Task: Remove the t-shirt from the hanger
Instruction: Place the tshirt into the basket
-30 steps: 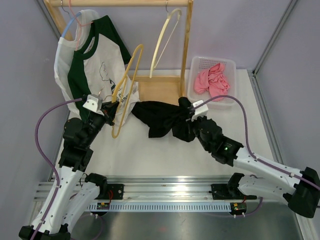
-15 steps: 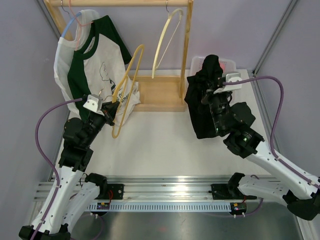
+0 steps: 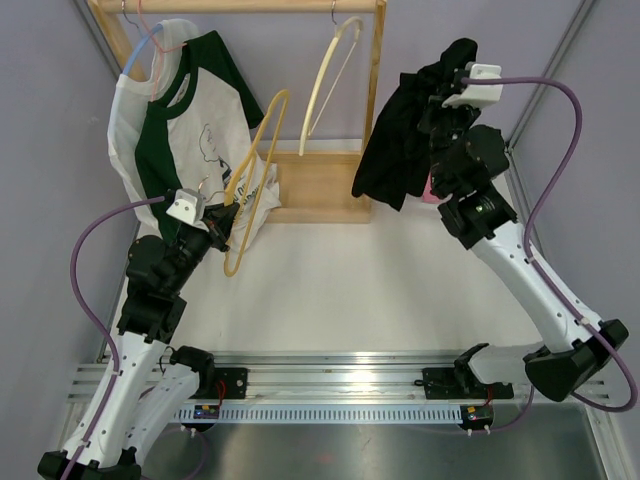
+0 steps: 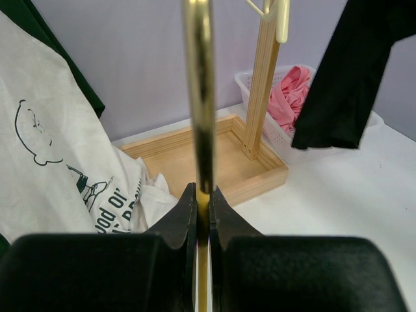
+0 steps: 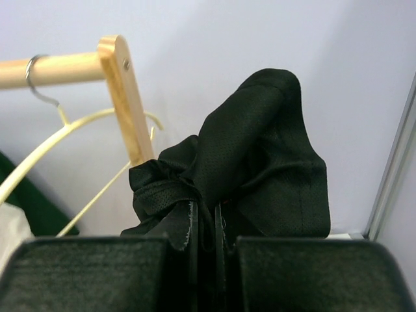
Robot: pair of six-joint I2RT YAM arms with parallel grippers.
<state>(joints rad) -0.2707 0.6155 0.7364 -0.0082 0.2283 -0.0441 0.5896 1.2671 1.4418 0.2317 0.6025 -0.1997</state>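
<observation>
My left end effector point(image 4: 203, 201) is clenched on the shoulder bar of the bare yellow hanger point(image 4: 198, 97), holding it tilted away from the wooden rack point(image 3: 375, 100). I judge that this grip is there to keep the hanger steady so that the garment could come away from it. The black t-shirt point(image 3: 395, 150) is already free of the hanger. It hangs bunched from my right end effector point(image 5: 207, 221), whose jaws are pinched shut on a fold of the cloth. The shirt is raised high at the right end of the rack, over the white basket point(image 4: 270, 140) that holds a pink cloth point(image 4: 289, 97). I think it is carried this high so that the dangling hem clears the basket wall (nothing of the shirt touches the bench point(image 3: 330, 290) now).

A second ago the shirt lay spread low over the middle of the bench with the right arm stretched down beside it. Half a second ago it was lifted partway, in front of the basket. Since then it has gone up and back. The left arm and its hanger have not shifted at all.
</observation>
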